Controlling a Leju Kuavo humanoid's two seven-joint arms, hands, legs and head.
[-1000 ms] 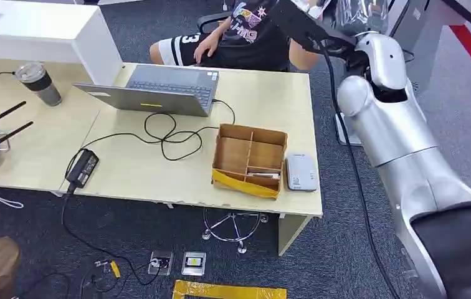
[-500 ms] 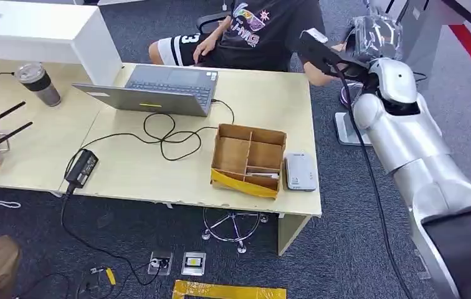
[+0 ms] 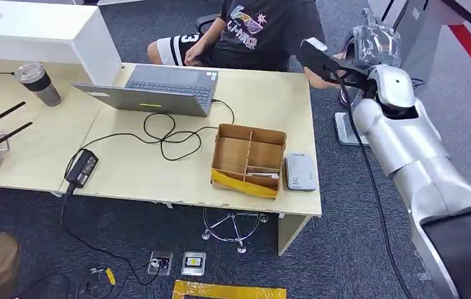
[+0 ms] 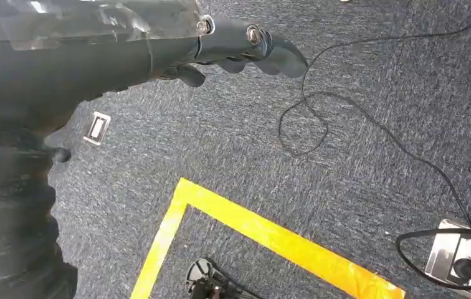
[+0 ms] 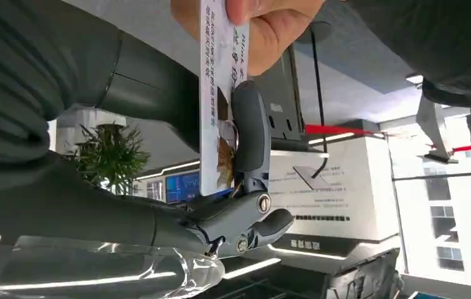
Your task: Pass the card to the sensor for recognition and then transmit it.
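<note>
Right wrist view: right hand (image 5: 233,168) pinches card (image 5: 215,106).

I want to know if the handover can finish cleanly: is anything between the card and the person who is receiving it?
Nothing visible stands between them. In the right wrist view the person's hand already pinches one end of the card, while the right hand presses it between its thumb and dark fingers.

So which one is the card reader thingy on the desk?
Find the pale wooden desk, then the open brown cardboard box with dividers near its front edge. The small flat white-grey reader lies right beside it, toward the robot's right, with nothing plugged in.
</note>
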